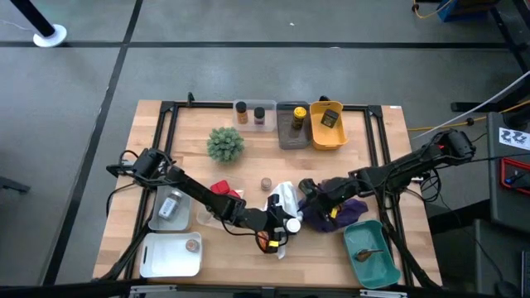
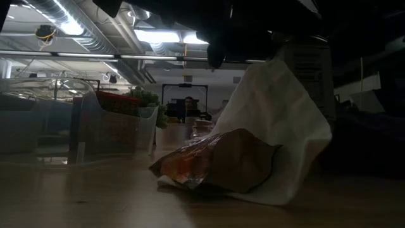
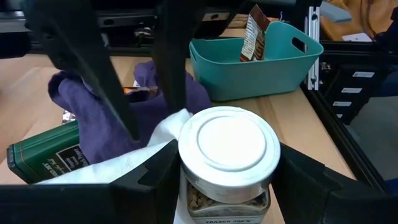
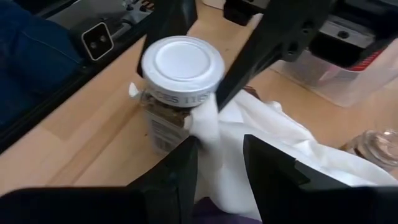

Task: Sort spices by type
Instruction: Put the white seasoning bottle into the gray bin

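Wooden tabletop [image 1: 257, 157] fills the middle of the high view, with both arms meeting at its near edge over a white cloth [image 1: 283, 197]. The left gripper [image 1: 286, 225] clasps a white-capped spice jar [image 3: 227, 158] between its fingers, the cloth crumpled against the jar's side; the jar's lower half is cut off in the left wrist view. The right gripper [image 4: 221, 163] is part open around a fold of the white cloth just beside that jar, above a purple cloth [image 1: 335, 211] that half hides a green tin [image 3: 46, 155]. From table height an orange-red foil packet [image 2: 215, 159] lies in front of the white cloth, and the grippers overhead are lost in shadow. A teal bin [image 3: 249, 59] holds a brown sachet.
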